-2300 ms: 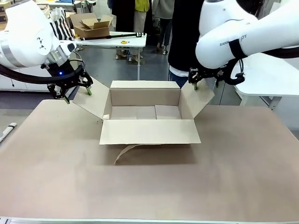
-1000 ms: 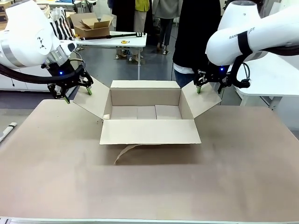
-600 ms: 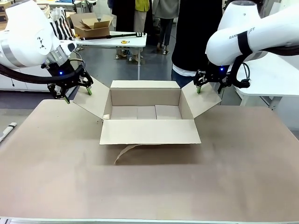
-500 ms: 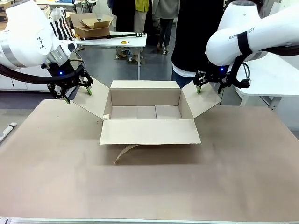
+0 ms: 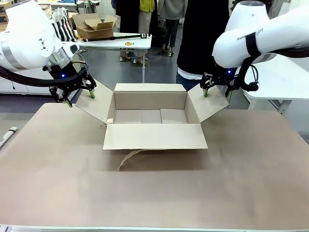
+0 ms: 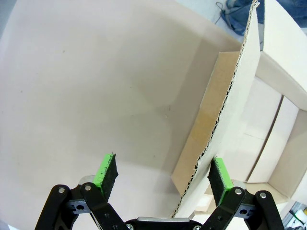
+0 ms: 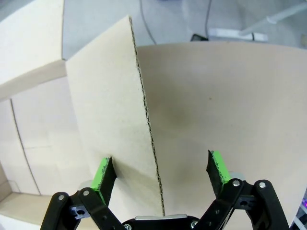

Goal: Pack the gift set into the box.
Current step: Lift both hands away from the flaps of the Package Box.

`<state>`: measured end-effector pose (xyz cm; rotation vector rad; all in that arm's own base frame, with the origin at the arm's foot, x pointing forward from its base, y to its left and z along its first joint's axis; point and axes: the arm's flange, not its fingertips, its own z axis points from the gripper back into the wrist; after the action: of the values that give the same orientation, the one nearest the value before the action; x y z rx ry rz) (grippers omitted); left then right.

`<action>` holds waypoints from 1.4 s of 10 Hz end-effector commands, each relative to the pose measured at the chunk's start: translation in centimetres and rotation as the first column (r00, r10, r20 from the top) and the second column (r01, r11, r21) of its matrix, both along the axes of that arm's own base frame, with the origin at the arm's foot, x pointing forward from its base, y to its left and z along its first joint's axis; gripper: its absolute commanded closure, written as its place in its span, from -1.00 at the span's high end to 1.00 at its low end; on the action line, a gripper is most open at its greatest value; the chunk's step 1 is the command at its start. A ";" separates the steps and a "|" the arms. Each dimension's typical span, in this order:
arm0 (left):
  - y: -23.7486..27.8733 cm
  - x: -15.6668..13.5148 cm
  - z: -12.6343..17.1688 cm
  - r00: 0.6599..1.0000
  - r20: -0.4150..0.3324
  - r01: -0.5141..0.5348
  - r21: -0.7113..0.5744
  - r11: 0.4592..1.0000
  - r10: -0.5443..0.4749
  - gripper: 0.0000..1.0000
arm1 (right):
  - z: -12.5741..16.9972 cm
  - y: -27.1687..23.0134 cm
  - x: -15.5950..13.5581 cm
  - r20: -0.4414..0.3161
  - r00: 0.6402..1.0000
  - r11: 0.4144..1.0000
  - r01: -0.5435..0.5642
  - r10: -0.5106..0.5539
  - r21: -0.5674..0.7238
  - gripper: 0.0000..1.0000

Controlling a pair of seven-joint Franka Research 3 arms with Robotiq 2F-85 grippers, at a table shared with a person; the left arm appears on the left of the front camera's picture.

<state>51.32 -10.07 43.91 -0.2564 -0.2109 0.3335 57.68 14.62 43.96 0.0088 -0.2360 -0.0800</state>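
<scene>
Front view — left tool, right tool agape, straddling box flap edges.

Right gripper: black fingers, green pads, jaws spread wide.
Box: plain brown corrugated cardboard, pale inner walls and floor showing on one side.
Flap: standing upright between the two pads, its raw corrugated edge running from near the palm out to the far end. One pad sits close against the flap's face; contact cannot be judged. The other pad is well clear.
Table: beige, bare, beyond the flap.
Floor: grey, far off, with a cable and a white strip.
</scene>
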 end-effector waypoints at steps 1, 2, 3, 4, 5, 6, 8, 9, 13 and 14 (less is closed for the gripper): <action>0.0 -0.2 0.2 1.000 0.005 -0.018 0.021 1.000 0.018 1.00 | 0.4 0.2 0.1 0.001 1.000 0.999 0.025 -0.025 -0.024 1.00; 0.0 -0.2 0.2 1.000 0.005 -0.018 0.021 1.000 0.018 1.00 | 0.4 0.2 0.1 0.001 1.000 0.999 0.025 -0.025 -0.024 1.00; 0.0 -0.2 0.2 1.000 0.005 -0.018 0.021 1.000 0.018 1.00 | 0.4 0.2 0.1 0.001 1.000 0.999 0.025 -0.025 -0.024 1.00; 0.0 -0.2 0.2 1.000 0.005 -0.018 0.021 1.000 0.018 1.00 | 0.4 0.2 0.1 0.001 1.000 0.999 0.025 -0.025 -0.024 1.00; 0.0 -0.2 0.2 1.000 0.005 -0.018 0.021 1.000 0.018 1.00 | 0.4 0.2 0.1 0.001 1.000 0.999 0.025 -0.025 -0.024 1.00; 0.0 -0.2 0.2 1.000 0.005 -0.018 0.021 1.000 0.018 1.00 | 0.4 0.2 0.1 0.001 1.000 0.999 0.025 -0.025 -0.024 1.00; 0.0 -0.2 0.2 1.000 0.005 -0.018 0.021 1.000 0.018 1.00 | 0.4 0.2 0.1 0.001 1.000 0.999 0.025 -0.025 -0.024 1.00; 0.0 -0.2 0.2 1.000 0.005 -0.018 0.021 1.000 0.018 1.00 | 0.4 0.2 0.1 0.001 1.000 0.999 0.025 -0.025 -0.024 1.00; 0.0 -0.2 0.2 1.000 0.005 -0.018 0.021 1.000 0.018 1.00 | 0.4 0.2 0.1 0.001 1.000 0.999 0.025 -0.025 -0.024 1.00; 0.0 -0.2 0.2 1.000 0.005 -0.018 0.021 1.000 0.018 1.00 | 0.4 0.2 0.1 0.001 1.000 0.999 0.025 -0.025 -0.024 1.00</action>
<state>51.32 -10.07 43.91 -0.2564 -0.2109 0.3335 57.68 14.62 43.96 0.0088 -0.2360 -0.0801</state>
